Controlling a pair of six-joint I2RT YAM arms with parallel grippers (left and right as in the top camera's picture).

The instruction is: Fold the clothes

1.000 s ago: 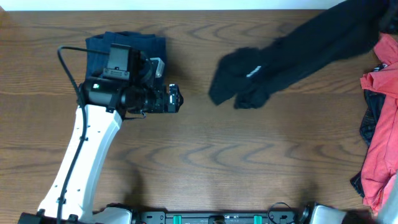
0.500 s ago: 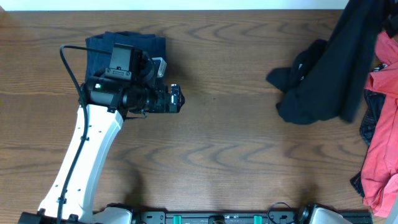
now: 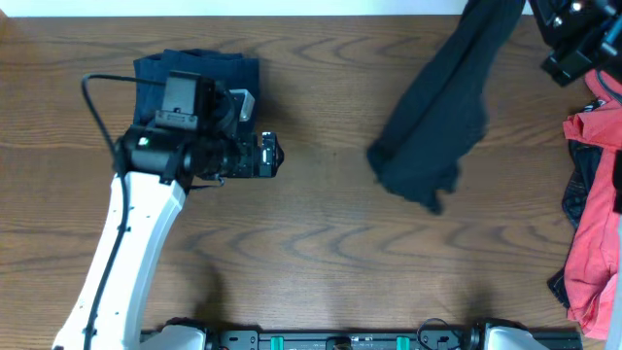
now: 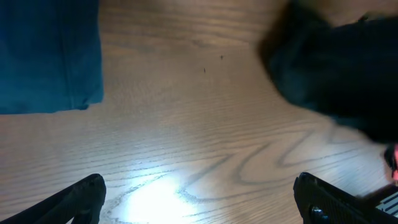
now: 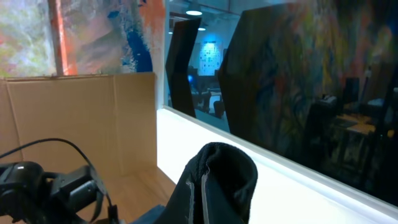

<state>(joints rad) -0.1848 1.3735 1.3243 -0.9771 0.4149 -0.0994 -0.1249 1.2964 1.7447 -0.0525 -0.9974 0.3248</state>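
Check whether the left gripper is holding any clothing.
No, the left gripper stands open over bare table, with the navy shorts lying apart from it.

The left arm (image 3: 126,243) reaches up from the near edge, wrist bent so the left gripper (image 3: 275,156) points right, its 2 fingers (image 4: 81,199) spread wide and empty. The right arm (image 3: 581,44) is raised at the far right corner, with the right gripper (image 3: 536,12) clamped tight on the black garment (image 3: 437,126)
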